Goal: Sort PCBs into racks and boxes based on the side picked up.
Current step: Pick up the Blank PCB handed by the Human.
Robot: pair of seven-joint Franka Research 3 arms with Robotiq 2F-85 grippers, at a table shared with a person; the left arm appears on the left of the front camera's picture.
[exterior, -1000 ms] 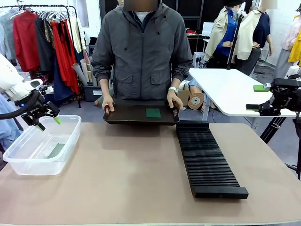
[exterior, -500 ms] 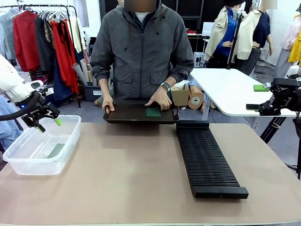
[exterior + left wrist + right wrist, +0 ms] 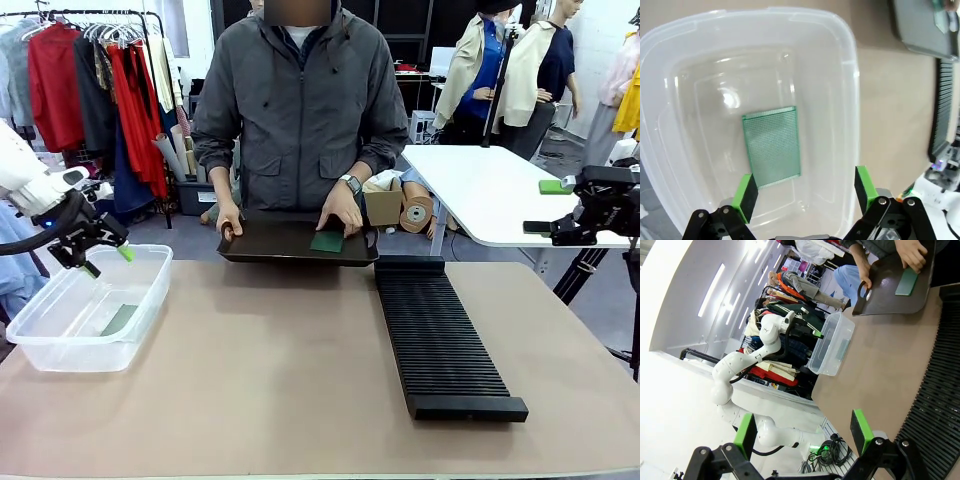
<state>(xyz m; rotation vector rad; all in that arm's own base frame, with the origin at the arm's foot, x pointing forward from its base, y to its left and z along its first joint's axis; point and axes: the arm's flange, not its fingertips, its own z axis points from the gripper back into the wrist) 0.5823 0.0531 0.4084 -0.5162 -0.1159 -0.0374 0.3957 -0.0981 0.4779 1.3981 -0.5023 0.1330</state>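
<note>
The larger, lighter green rectangular PCB (image 3: 771,146) lay flat on the floor of the clear plastic rectangular tub (image 3: 60,350), roughly at its middle and touching none of its walls. Straight above the tub hung the left gripper (image 3: 802,176), its green-padded fingers (image 3: 746,192) spread wide with nothing between them, clear of both the board and the tub's rim.

The smaller, darker green PCB (image 3: 327,241) was well apart from the tub, off to its right and farther across the table, lying on a flat black handled tray (image 3: 270,243). A person in a grey jacket stood beyond the tub's far right. One of the person's hands (image 3: 338,212) rested on that board, while the other hand (image 3: 229,222) gripped the tray end nearer the tub.

The long black ribbed rack (image 3: 440,340) with its many narrow slots lay on the brown tabletop (image 3: 280,380), farther right of the tub than the tray, one end just beside the tray.

The right gripper (image 3: 801,420), farthest from the tub, hovered near the rack with its fingers wide apart and empty.
</note>
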